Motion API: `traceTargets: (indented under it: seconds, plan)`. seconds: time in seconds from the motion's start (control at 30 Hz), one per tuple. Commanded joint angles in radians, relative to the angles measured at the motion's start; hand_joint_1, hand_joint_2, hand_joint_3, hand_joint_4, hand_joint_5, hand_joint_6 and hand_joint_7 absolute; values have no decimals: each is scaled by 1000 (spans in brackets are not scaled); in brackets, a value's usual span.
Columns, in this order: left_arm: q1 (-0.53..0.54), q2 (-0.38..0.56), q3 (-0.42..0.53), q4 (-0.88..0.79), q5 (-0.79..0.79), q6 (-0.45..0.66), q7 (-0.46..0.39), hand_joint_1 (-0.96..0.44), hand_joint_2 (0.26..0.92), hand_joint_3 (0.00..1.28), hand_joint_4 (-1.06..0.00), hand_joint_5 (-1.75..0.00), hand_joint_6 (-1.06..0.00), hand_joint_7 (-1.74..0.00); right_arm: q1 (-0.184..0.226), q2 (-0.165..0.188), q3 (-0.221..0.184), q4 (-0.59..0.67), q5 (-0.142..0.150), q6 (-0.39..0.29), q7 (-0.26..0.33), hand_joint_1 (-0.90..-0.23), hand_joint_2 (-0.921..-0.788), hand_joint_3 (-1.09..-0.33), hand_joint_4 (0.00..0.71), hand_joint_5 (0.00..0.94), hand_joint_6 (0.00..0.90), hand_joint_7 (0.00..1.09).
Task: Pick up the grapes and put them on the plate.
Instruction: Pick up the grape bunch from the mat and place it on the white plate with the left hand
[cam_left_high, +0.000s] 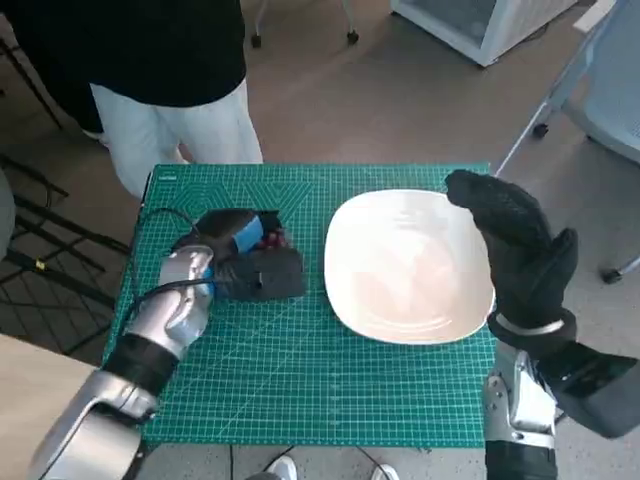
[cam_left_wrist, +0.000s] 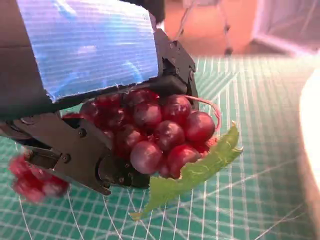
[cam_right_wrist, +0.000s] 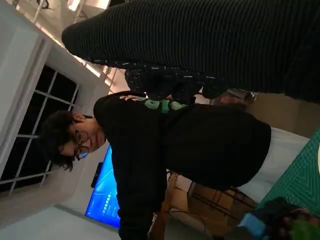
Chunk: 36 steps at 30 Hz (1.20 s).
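Grapes plain only wrist-side

Red grapes, green leaf, white plate, green gridded mat.

Setting: indoor lab or office-type room.
A green gridded cutting mat covered the small table; beyond the mat stood wheeled chair legs and a white cabinet, with a person and a blue screen behind.
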Motion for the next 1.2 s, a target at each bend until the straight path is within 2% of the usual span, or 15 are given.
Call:
traceTargets:
  seconds: [0.03,0.1,0.27,0.47,0.67,0.9,1.03,1.2]
  plan:
    - [43,40,41,-155,13,13,-4,3,921,228,-476,-1412,-483,-1298,3,2,-4,21,-3,-2,-7,-507,-921,-590,311,1,19,517]
    - [63,50,56,-215,18,15,2,4,921,215,-494,-1403,-499,-1270,1,1,-4,23,-3,-5,-7,-509,-921,-591,311,1,19,516]
    - [106,70,93,-357,38,29,11,7,921,174,-552,-1452,-564,-1076,-2,2,-5,28,-4,-12,-8,-513,-921,-592,313,2,19,516]
    - [144,79,134,-488,62,43,10,9,921,151,-567,-1459,-610,-1000,-7,0,-7,38,-3,-19,-7,-513,-921,-593,314,2,19,515]
    - [156,74,153,-550,81,55,2,6,921,135,-604,-1394,-597,-1040,-12,1,-8,47,-3,-27,-7,-510,-921,-593,316,3,22,515]
    - [156,66,157,-581,100,38,1,3,921,133,-629,-1239,-549,-1220,-17,1,-9,56,1,-35,-6,-510,-921,-593,317,3,28,516]
    - [93,4,109,-521,102,36,-10,2,921,133,-631,-1246,-547,-1216,-16,-2,-12,50,13,-32,1,-512,-921,-592,318,3,33,514]
    - [7,-65,56,-450,97,31,-51,2,921,142,-580,-1278,-564,-1240,-10,-5,-14,32,25,-26,6,-519,-921,-587,319,3,38,512]
